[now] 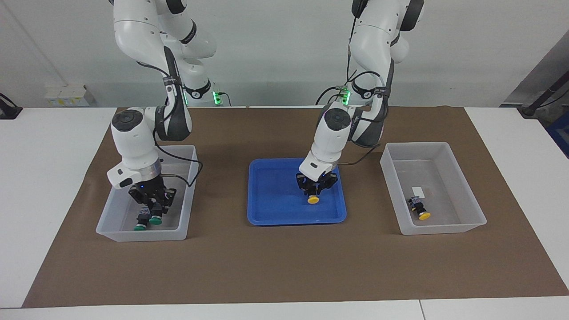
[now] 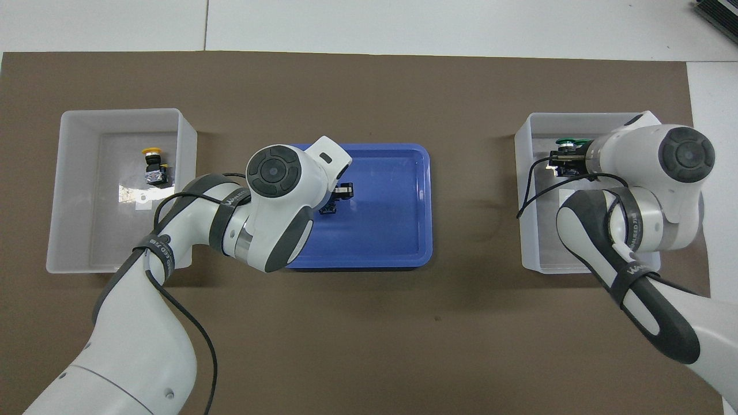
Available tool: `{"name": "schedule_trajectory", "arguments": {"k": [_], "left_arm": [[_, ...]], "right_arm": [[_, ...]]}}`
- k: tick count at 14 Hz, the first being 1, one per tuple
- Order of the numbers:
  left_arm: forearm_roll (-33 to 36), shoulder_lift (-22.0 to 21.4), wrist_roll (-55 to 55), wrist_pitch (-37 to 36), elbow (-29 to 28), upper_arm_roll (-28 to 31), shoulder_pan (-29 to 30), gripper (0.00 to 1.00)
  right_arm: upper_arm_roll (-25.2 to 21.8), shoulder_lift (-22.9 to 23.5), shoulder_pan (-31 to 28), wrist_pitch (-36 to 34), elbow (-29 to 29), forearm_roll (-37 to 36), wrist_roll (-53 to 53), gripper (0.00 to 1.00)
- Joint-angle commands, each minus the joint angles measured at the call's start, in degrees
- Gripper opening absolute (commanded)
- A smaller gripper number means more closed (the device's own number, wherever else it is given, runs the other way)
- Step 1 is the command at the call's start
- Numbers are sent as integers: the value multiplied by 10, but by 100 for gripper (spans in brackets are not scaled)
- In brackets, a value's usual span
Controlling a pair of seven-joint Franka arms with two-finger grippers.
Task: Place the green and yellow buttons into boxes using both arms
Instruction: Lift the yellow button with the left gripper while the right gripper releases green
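Left gripper [image 1: 314, 192]: low over the blue tray [image 1: 271, 213] at mid-table, fingers clamped on a yellow button [image 1: 314, 199].
Right gripper [image 1: 152, 206]: down inside the right-arm-end box [image 1: 183, 222], fingers narrow around a green button [image 1: 155, 219]; second green button [image 1: 140, 227] just beside.
Left-arm-end box [image 1: 471, 213]: one yellow button [image 1: 420, 211] lying near its white label [image 1: 418, 191].

Robotics lab – two arms [image 1: 146, 66] at white table [image 1: 44, 178] w/ brown mat [image 1: 284, 266].
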Motion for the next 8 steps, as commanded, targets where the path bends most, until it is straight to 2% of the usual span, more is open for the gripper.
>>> {"name": "schedule_trajectory", "arguments": {"k": [1,2,4,6,7,8], "left_arm": [[-5,-31,21,-67,23,-1,39,0],[-6,-45,29,-90,29,-1,52,0],[-6,-72,47,-127,31,-4,91,0],[-8,-80,105,-178,56,-3,123,0],[-8,-80,141,-206,73,-2,141,0],[-8,-80,177,-228,87,-2,162,0]], "right_arm": [[6,10,-7,22,-4,15,-30,0],[6,14,-7,22,-4,15,-38,10],[6,14,-7,22,-4,15,-38,45],[6,13,-5,18,-1,15,-39,60],[6,7,-5,12,0,15,-38,73],[6,0,-4,9,-1,15,-38,91]]}}
